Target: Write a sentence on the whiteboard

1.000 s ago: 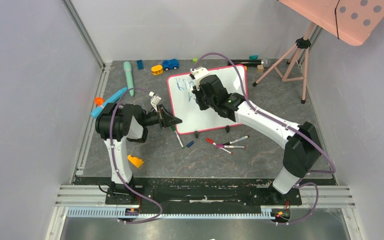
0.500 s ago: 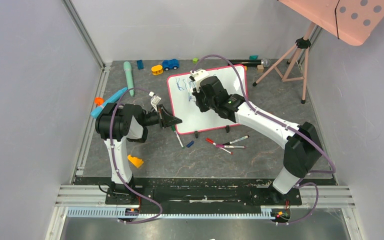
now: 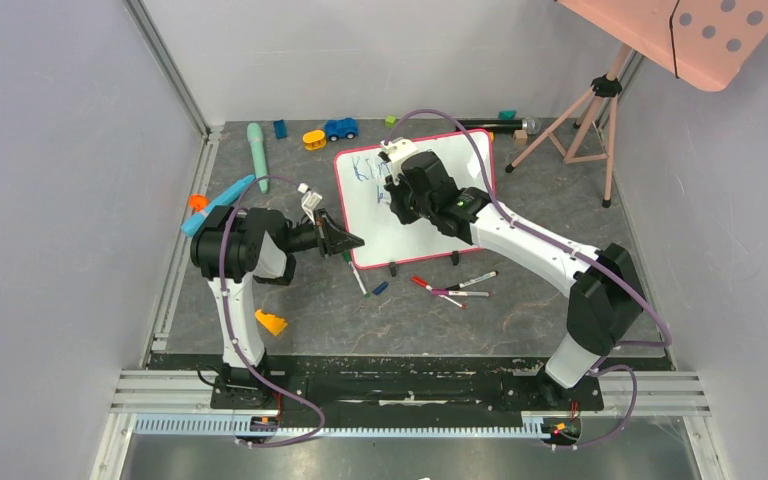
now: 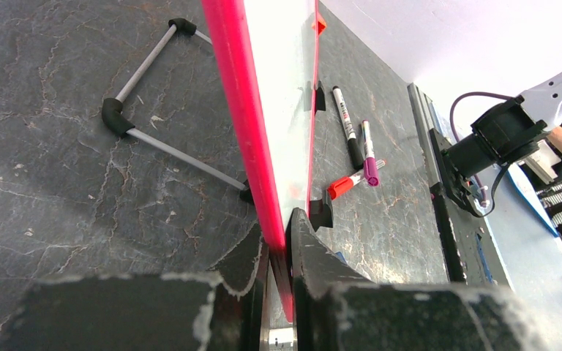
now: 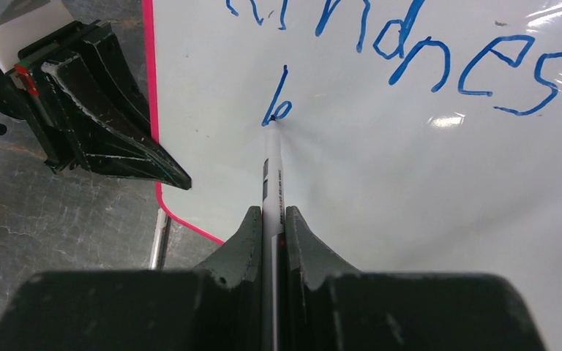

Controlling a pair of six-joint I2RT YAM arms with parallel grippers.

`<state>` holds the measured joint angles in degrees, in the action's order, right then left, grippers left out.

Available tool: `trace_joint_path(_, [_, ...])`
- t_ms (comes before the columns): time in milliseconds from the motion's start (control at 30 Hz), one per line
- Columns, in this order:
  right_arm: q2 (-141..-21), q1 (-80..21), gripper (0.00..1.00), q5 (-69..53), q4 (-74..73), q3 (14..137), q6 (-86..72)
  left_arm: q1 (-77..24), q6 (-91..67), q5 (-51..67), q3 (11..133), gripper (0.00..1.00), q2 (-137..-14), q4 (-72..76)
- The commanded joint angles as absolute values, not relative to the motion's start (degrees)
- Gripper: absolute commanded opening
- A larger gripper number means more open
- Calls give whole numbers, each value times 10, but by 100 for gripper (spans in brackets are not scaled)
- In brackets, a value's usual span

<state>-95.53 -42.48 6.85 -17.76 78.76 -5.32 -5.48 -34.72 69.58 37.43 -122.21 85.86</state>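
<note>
The whiteboard (image 3: 407,238), white with a pink-red frame, stands tilted mid-table. My left gripper (image 3: 356,241) is shut on its left frame edge (image 4: 238,110), one finger on each face of the board. My right gripper (image 5: 272,212) is shut on a white marker (image 5: 271,172), and the marker's blue tip touches the board (image 5: 424,212). The sentence (image 5: 417,55) in blue shows "Kindnes" on the top line, its end cut off by the frame, and a "b" beginning the second line at the marker's tip. In the top view my right gripper (image 3: 393,190) hides much of the writing.
Loose markers (image 3: 455,288) lie in front of the board, with a green one (image 3: 354,270) and a blue cap (image 3: 380,288) near my left gripper. Toys line the back edge: a teal tube (image 3: 257,155) and a blue car (image 3: 340,128). A tripod (image 3: 585,120) carries a salmon dotted panel (image 3: 705,40).
My right gripper has shifted a little toward the board's near edge with the marker. The left arm and the board have not moved.
</note>
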Motion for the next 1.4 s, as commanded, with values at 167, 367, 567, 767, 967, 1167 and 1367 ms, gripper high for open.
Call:
trace_joint_path(167, [-951,-419,0,69,-162,786,-53,-50,-244,682,366,3,-1236,892])
trace_joint_path(367, [-946,-417,0,71,-171,785,-51,-50,-245,682,366,3,-1236,892])
trace_joint_path(567, [-906,-413,0,28,-154,773,-47,-50,-247,682,367,3,-1237,892])
trace_joint_path(767, [-869,-406,0,50,-141,745,-48,-49,-248,679,369,3,-1237,892])
trace_joint_path(967, [-889,-404,0,64,-146,753,-49,-49,-246,681,368,3,-1236,892])
trace_joint_path(1167, [-911,-404,0,58,-146,770,-48,-49,-248,681,368,3,-1237,892])
trace_joint_path(1367, [-917,-404,0,49,-142,772,-47,-49,-249,681,368,3,-1238,892])
